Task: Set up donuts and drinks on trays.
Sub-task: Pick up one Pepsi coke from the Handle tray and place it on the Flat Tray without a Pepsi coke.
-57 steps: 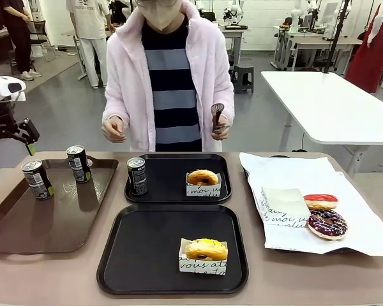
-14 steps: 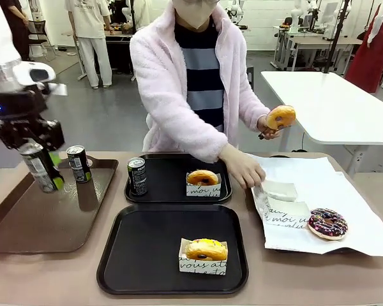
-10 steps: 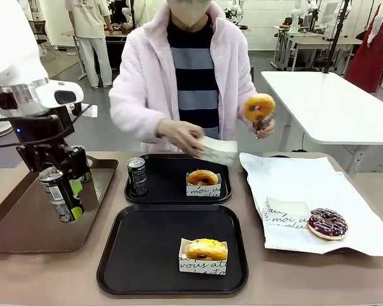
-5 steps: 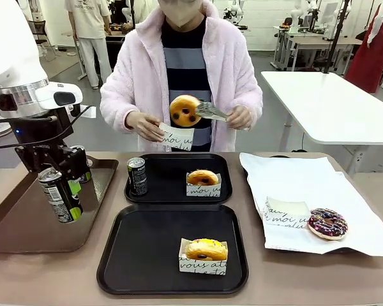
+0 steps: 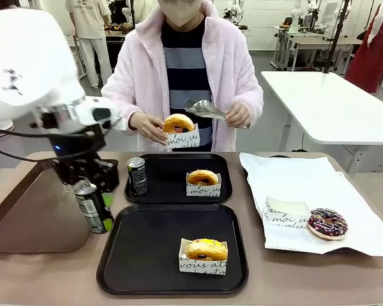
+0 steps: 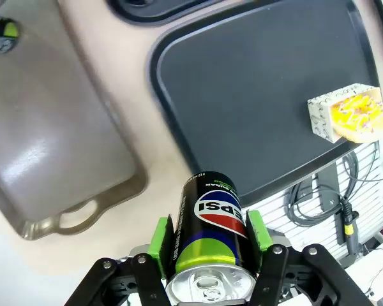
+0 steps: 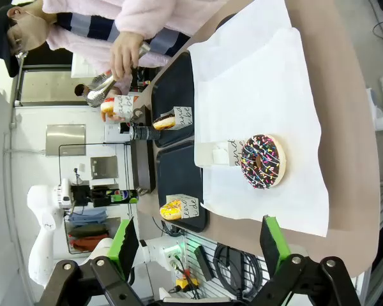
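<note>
- One can point(image 5: 94, 211) hangs upright, clamped between the green pads of the left gripper point(image 6: 208, 237), above the table point(image 5: 45, 277) where the brown tray point(image 5: 25, 223) and the near black tray point(image 5: 147, 255) nearly meet.
- That tray carries a yellow-iced donut point(image 5: 206, 248) in its sleeve near the front rim. Its bare left half looks the sensible landing spot, well apart from the donut.
- Best practice, by this view: clear the raised rim, lower straight, and release once the base sits flat.
- The far tray point(image 5: 172, 164) already holds a second can point(image 5: 136, 175) and a glazed donut point(image 5: 203, 178). The person's hand point(image 5: 148, 125) holds another sleeved donut point(image 5: 179, 129) behind it.
- The right gripper point(image 7: 198, 223) stands wide, nothing between its fingers.
</note>
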